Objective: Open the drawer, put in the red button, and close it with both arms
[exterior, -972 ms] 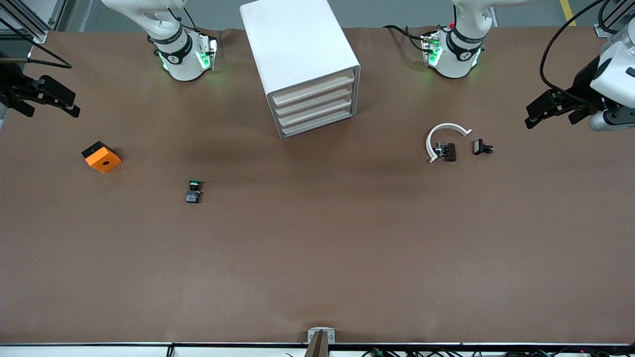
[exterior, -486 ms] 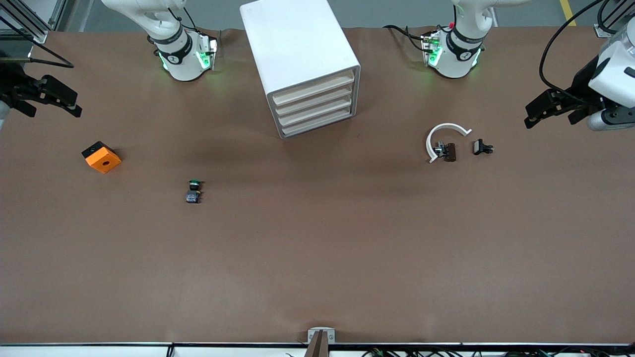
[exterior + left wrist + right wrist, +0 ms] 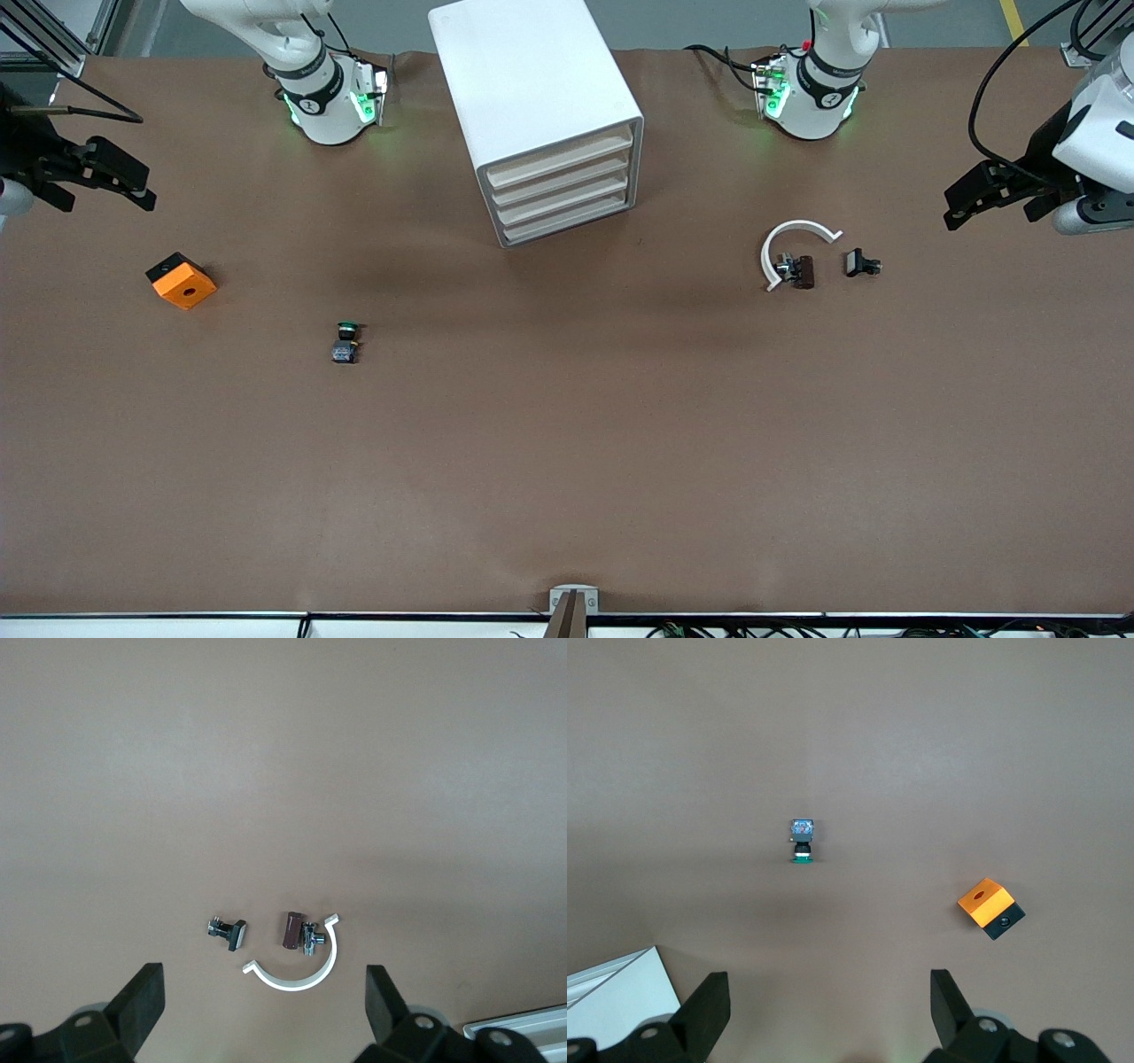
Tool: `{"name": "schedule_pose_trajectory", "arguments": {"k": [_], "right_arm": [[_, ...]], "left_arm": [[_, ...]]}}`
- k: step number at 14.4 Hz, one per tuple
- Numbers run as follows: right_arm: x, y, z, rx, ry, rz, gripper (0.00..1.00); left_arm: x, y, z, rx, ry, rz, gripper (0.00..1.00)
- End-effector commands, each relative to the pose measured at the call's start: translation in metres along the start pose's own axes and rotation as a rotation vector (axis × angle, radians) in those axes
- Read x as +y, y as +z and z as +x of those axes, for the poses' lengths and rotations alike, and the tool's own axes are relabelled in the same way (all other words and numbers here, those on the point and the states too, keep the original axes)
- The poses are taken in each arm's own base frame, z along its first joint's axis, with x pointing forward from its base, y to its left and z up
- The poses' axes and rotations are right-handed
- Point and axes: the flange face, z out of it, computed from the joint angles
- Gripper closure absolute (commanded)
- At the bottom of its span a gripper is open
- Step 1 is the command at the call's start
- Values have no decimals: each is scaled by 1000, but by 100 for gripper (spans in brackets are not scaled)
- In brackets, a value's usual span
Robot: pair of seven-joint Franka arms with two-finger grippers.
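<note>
The white drawer unit (image 3: 532, 89) stands between the two arm bases with its drawers (image 3: 563, 190) all shut; a corner of it shows in the right wrist view (image 3: 611, 997). The dark red button lies inside the white C-shaped clip. A green-capped button (image 3: 346, 342) lies on the mat toward the right arm's end, also in the right wrist view (image 3: 802, 841). My right gripper (image 3: 106, 204) hangs open and empty over the table's edge at the right arm's end. My left gripper (image 3: 990, 220) hangs open and empty over the left arm's end.
An orange block (image 3: 181, 280) lies under the right gripper's side. A white C-shaped clip (image 3: 788, 237) holds the dark red button with a metal fitting (image 3: 802, 271), beside a small black part (image 3: 859, 263); all three show in the left wrist view (image 3: 297, 979).
The right gripper has drifted slightly toward the table's middle. The left gripper has shifted a little. Nothing on the table has moved.
</note>
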Motion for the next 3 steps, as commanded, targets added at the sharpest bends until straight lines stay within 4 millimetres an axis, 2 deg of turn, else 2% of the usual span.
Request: {"name": "schedule_pose_trajectory", "arguments": {"k": [1,3], "right_arm": [[0,-5,1,2,-5,-15,0],[1,-4,1,1,-4,-15,0]], "left_arm": [[1,-6,2,-8,17,24,0],[3,-6,2,-8,14,23,0]]}}
